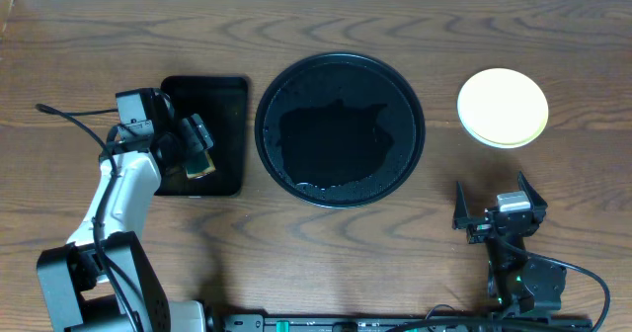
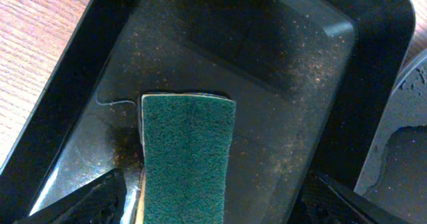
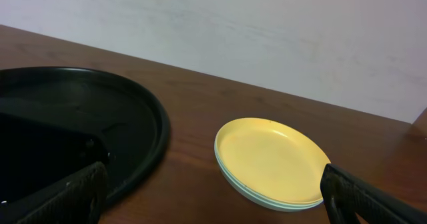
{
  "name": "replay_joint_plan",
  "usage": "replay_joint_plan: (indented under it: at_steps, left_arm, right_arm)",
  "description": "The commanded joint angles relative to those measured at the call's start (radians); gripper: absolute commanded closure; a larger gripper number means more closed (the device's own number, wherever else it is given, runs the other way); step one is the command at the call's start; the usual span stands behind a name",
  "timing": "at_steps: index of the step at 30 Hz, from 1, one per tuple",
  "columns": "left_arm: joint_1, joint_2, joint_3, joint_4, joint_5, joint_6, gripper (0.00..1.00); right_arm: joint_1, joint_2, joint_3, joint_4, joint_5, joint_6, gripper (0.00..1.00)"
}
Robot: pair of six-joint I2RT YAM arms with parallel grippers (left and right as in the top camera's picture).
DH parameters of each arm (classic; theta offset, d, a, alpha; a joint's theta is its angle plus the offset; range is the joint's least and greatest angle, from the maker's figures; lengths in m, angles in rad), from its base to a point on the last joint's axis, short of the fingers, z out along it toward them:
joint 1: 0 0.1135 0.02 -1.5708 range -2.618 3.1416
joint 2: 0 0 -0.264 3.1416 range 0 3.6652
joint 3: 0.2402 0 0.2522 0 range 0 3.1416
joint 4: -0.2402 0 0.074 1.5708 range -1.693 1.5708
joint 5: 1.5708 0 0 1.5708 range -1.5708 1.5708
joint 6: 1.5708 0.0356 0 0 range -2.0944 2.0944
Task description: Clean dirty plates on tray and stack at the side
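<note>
The plates (image 1: 503,107) sit in one stack on the bare wood at the right, pale yellow on top with mint-blue rims under it; the stack also shows in the right wrist view (image 3: 270,159). The round black tray (image 1: 341,189) holds no plates and its floor looks wet; its rim shows in the right wrist view (image 3: 150,127). My right gripper (image 1: 499,215) is open and empty, just in front of the stack (image 3: 213,207). My left gripper (image 1: 197,146) is open above a green sponge (image 2: 188,157) and not closed on it (image 2: 213,207).
The sponge (image 1: 200,162) lies in a smaller rectangular black tray (image 1: 229,105), left of the round tray; its speckled floor fills the left wrist view (image 2: 280,84). Dark wood tabletop (image 1: 444,243) surrounds everything. A pale wall stands behind the table (image 3: 267,31).
</note>
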Motion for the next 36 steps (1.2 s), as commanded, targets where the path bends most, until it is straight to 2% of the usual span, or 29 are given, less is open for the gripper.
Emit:
replay_joint_plan:
  at_steps: [1,11,16,22,27,36]
  left_arm:
    - [0.002,0.002,-0.009,-0.002,-0.010,0.002,0.15]
    - [0.000,-0.005,-0.014,-0.005,-0.010,0.002,0.15]
    - [-0.013,-0.114,-0.042,-0.006,-0.010,0.002,0.15]
    - [-0.049,-0.385,-0.106,-0.005,-0.010,0.002,0.15]
    - [-0.056,-0.682,-0.204,-0.005,-0.010,0.002,0.15]
    - [-0.056,-1.192,-0.520,0.004,-0.010,0.002,0.15]
  right_arm:
    - [0.006,-0.006,-0.002,-0.004,0.006,-0.014,0.01]
    - [0.006,-0.006,-0.002,-0.004,0.006,-0.014,0.01]
    - [0.006,-0.006,-0.002,-0.004,0.006,-0.014,0.01]
    - [0.006,-0.006,-0.002,-0.004,0.006,-0.014,0.01]
    - [0.006,-0.006,-0.002,-0.004,0.006,-0.014,0.01]
    - [0.006,-0.006,-0.002,-0.004,0.006,-0.014,0.01]
